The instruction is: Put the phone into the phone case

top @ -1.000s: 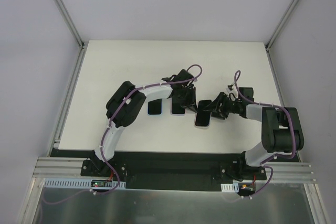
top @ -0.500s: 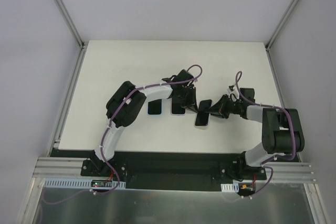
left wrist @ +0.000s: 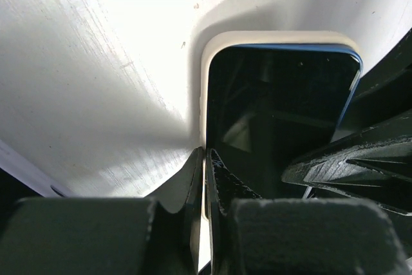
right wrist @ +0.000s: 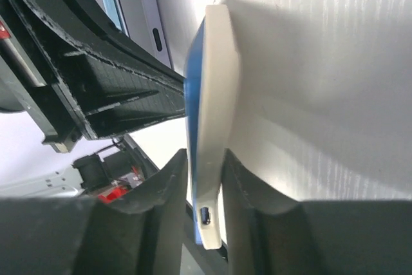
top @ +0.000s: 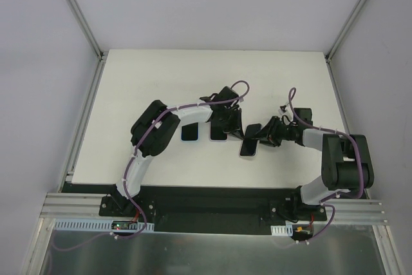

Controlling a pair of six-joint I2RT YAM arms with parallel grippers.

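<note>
A blue-edged phone with a dark screen (left wrist: 277,107) sits in a white case (left wrist: 270,35) on the table. In the top view the pair (top: 249,141) lies between the two grippers. My left gripper (left wrist: 206,175) is shut on the case's left rim, also seen from above (top: 233,125). My right gripper (right wrist: 205,185) is shut on the opposite edge, pinching the white case (right wrist: 217,94) and the phone's blue side (right wrist: 193,75) together. It also shows in the top view (top: 261,134). One of its fingers (left wrist: 354,165) lies over the screen's right side.
Two other dark phone-shaped items lie left of the pair, one (top: 190,132) further left and one (top: 217,133) under the left wrist. Its grey edge (right wrist: 138,4) shows in the right wrist view. The table's front edge (top: 212,188) is close.
The right gripper has shifted slightly left against the phone and case. The left gripper and the phone have barely moved.
</note>
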